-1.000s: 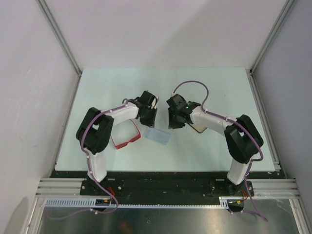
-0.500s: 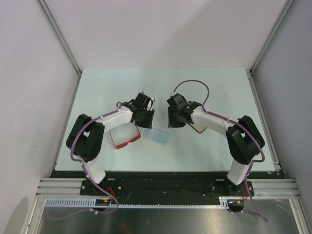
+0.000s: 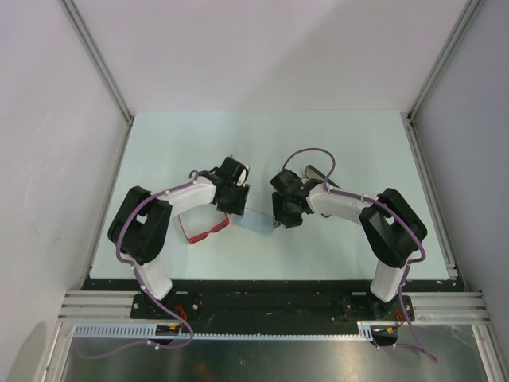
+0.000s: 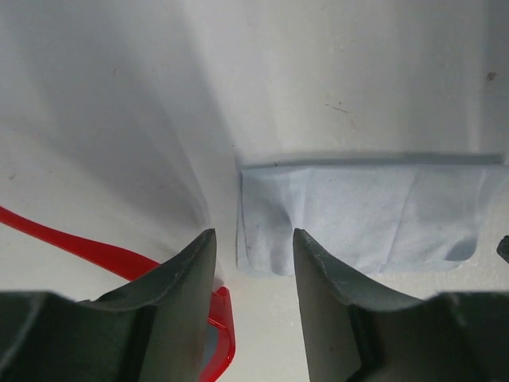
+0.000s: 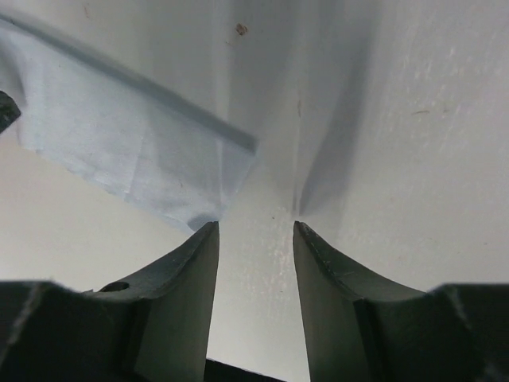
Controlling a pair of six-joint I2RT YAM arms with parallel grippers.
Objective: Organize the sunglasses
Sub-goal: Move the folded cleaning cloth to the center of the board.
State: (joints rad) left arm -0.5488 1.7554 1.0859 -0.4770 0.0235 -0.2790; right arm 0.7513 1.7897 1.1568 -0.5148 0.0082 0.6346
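Inward and low, left hand (image 3: 238, 207) and right hand (image 3: 284, 215) parted, empty, either side of the cloth (image 3: 258, 222)

Overall light: bright, even and diffuse from above; the pale counter (image 3: 358, 143) shows no hard glare
Overhead shadows: soft and short; dark patches under the left arm (image 3: 151, 227) and the right arm (image 3: 390, 227)
Left wrist shadows: broad grey bands fan away from the left end effector (image 4: 254, 247); the cloth (image 4: 366, 215) carries one shaded fold
Right wrist shadows: a grey wedge runs up from the right end effector (image 5: 254, 239)
Focus: the near fingers (image 4: 179, 310) are dark and slightly soft; cloth creases and counter specks are crisp
Colour: the sunglasses (image 4: 79, 240) read saturated red
Overhead sharpness: moderate; small detail at the end effectors is hard to make out
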